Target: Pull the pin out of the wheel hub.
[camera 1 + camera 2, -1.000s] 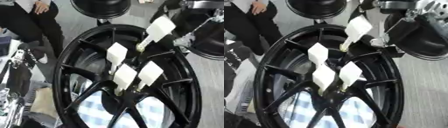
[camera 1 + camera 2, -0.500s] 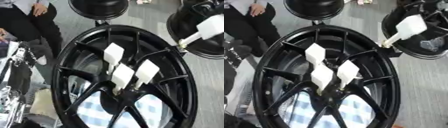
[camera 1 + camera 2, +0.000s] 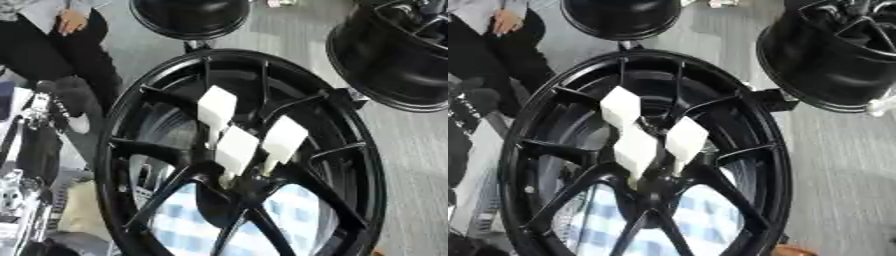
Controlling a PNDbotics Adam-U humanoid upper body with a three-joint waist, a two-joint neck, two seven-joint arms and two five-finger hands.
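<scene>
A big black wheel hub (image 3: 112,131) fills the middle of both eye views, lying askew. Three pins with white block heads stand close together in its centre: one at the upper left (image 3: 217,107), one in the middle (image 3: 236,149) and one at the right (image 3: 285,139). Their thin shafts run down into the centre boss (image 3: 238,186). Of my hands only the left shows, at the left edge. A small pale bit (image 3: 881,106) touches the right edge beside the neighbouring wheel; I cannot tell what it is.
A second black wheel (image 3: 394,55) lies at the upper right, a third (image 3: 188,15) at the top. A blue-and-white checked cloth (image 3: 188,220) shows through the spokes. My black and silver left hand runs along the left edge. A seated person (image 3: 52,40) is at the upper left.
My right hand carried a white-headed pin away from the hub, rightward over the second wheel, and has left the view. Three pins stay in the hub. The camera has shifted.
</scene>
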